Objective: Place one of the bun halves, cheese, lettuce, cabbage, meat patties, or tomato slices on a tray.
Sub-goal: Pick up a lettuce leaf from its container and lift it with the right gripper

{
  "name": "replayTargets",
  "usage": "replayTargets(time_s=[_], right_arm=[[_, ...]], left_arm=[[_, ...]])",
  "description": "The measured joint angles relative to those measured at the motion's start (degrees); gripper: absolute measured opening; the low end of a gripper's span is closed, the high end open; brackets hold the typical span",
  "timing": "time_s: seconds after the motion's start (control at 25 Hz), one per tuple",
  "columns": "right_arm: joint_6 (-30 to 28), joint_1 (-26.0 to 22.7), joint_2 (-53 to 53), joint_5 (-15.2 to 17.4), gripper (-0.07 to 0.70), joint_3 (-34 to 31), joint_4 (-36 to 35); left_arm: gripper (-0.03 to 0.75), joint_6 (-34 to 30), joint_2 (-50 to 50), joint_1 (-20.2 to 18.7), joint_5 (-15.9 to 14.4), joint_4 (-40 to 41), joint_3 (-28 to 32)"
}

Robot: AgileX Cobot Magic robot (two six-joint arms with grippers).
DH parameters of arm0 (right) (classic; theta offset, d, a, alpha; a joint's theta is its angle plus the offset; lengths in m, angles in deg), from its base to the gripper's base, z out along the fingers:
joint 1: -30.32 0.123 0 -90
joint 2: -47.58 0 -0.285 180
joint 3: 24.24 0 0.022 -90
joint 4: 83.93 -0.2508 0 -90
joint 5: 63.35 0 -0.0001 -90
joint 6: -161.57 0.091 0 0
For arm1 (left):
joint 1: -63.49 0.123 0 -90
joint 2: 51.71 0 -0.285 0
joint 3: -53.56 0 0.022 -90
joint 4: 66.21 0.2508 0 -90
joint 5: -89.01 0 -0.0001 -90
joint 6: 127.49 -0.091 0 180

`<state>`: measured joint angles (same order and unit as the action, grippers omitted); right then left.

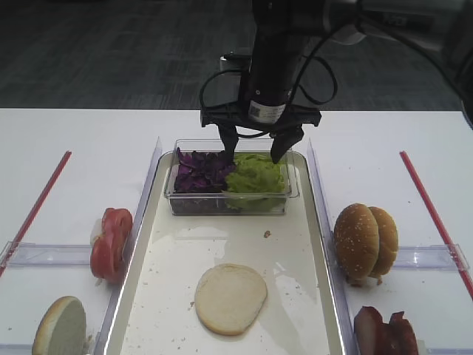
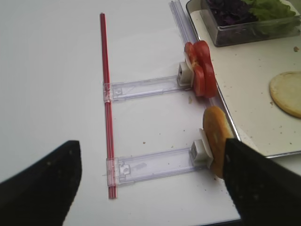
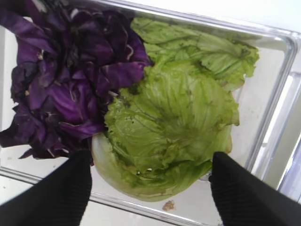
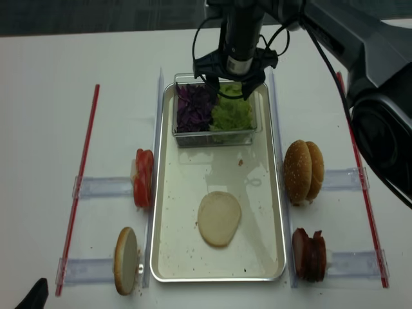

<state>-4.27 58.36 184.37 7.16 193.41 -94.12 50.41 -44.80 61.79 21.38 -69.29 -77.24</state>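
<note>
Green lettuce point(image 3: 174, 122) lies directly beneath the right gripper point(image 1: 255, 146), whose widely parted jaws straddle it, gripping nothing. Purple cabbage point(image 3: 66, 80) crowds its left; the clear box point(image 3: 277, 94) wall hems the right.

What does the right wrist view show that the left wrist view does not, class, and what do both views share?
Only the right wrist view: a close look down into the clear plastic box, with the open right gripper poised over the lettuce, a finger at either side.

Only the left wrist view: the tomato slices, an upright bun half on a clear holder, a red strip, a flat bun half on the tray, and the open left gripper.

Both: the lettuce and the purple cabbage.
</note>
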Motion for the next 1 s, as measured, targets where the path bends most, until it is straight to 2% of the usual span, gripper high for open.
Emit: replayTargets(time_s=[0.48, 0.68, 1.0], right_arm=[[-0.61, 0.00, 0.12, 0.00, 0.551, 0.09, 1.08], [-1.34, 0.00, 0.12, 0.00, 0.516, 0.09, 1.45], [-1.92, 0.00, 1.67, 0.00, 0.509, 0.22, 1.70]], left_arm=[[0.565, 0.00, 0.00, 0.00, 0.00, 0.00, 0.00], [0.565, 0.00, 0.00, 0.00, 0.00, 0.00, 0.00], [0.565, 0.00, 0.00, 0.00, 0.00, 0.00, 0.00]])
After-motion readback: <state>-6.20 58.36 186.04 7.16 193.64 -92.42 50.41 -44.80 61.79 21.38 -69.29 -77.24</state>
